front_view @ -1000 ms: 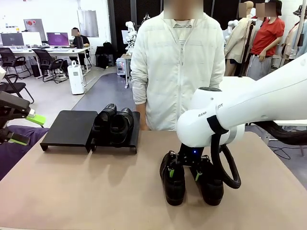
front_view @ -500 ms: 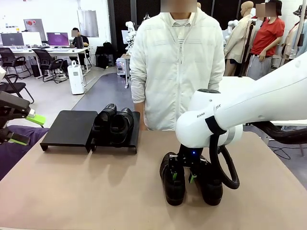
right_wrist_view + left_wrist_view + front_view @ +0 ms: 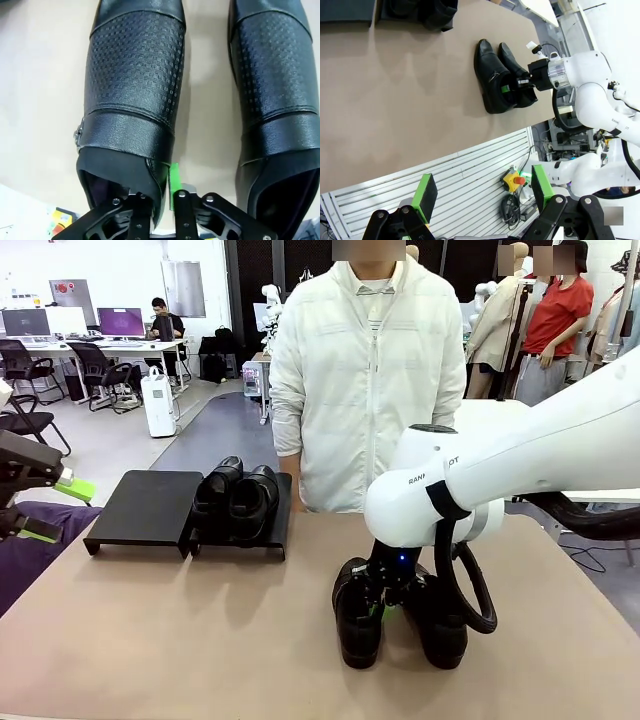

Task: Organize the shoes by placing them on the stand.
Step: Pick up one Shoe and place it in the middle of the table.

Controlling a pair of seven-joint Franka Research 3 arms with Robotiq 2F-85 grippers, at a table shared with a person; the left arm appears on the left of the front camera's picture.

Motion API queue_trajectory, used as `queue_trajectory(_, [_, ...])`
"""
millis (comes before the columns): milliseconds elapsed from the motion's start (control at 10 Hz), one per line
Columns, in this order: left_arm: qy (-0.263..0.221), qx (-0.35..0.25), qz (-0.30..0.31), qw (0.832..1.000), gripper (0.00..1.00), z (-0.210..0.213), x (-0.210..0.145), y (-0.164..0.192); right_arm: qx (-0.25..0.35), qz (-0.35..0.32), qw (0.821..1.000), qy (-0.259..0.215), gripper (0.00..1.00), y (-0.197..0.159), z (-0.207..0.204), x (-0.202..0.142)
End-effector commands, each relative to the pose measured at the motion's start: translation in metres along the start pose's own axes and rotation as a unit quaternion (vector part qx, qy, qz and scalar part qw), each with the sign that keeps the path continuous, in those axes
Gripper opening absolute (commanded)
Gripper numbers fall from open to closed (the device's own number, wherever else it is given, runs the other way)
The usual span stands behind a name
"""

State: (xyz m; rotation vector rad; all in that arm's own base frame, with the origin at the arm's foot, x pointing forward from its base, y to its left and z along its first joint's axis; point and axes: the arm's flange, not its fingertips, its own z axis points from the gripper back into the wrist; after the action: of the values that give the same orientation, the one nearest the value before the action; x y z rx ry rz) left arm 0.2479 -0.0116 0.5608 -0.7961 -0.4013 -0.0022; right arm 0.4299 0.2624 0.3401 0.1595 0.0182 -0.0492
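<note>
While the left tool [image 3: 58,510] hangs off the left edge of the tan bench [image 3: 200,640] with its green pads spread wide, the right tool [image 3: 162,189] is down at the heel end of a glossy black leather loafer [image 3: 358,625] near the middle of the bench. Its jaws are drawn narrow onto the inner wall of that loafer's collar. One finger is inside the opening and the other, green-padded, is outside it.

A matching second black loafer [image 3: 437,628] lies just beside it on the right, parallel, toes away from the robot's side. The gap between the two is slim, and the outer finger sits in it. A looped black cable [image 3: 489,592] from the white right arm [image 3: 450,490] hangs in front of the second loafer, and the arm's bulk hides both toes in the front view.

Two more black loafers [image 3: 255,502] sit side by side on the right-hand matte-black flat platform [image 3: 283,510] of the stand, at the far left of the bench. The left-hand platform [image 3: 145,502] sits just beside it, its flat top in full view. A stretch of tan benchtop separates the stand from the near pair. A person in a white zipped jacket [image 3: 370,390] stands at the far edge, behind the right arm.
</note>
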Motion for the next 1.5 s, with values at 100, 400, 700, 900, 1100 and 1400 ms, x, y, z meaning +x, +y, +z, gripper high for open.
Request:
queue_trajectory(100, [0.000, -0.012, -0.007, 1.000, 0.97, 0.001, 0.002, 0.002, -0.010, -0.015, 1.000, -0.009, 0.00, 0.010, 0.016, -0.002])
queue_trajectory(400, [0.000, -0.012, -0.007, 1.000, 0.97, 0.001, 0.002, 0.002, -0.016, -0.015, 0.999, -0.029, 0.00, 0.008, 0.062, -0.029])
queue_trajectory(700, [0.000, -0.012, -0.007, 1.000, 0.97, 0.001, 0.002, 0.002, 0.022, -0.009, 0.995, -0.096, 0.00, -0.007, 0.117, -0.109])
queue_trajectory(900, [0.000, -0.012, -0.007, 1.000, 0.97, 0.001, 0.002, 0.002, 0.015, -0.002, 0.998, -0.063, 0.00, 0.002, 0.109, -0.073])
queue_trajectory(1100, [0.000, -0.012, -0.007, 1.000, 0.97, 0.001, 0.002, 0.002, 0.015, -0.002, 0.998, -0.063, 0.00, 0.002, 0.109, -0.073])
queue_trajectory(1400, [0.000, -0.012, -0.007, 1.000, 0.97, 0.001, 0.002, 0.002, 0.016, 0.025, 0.995, -0.094, 0.00, 0.046, 0.093, -0.098])
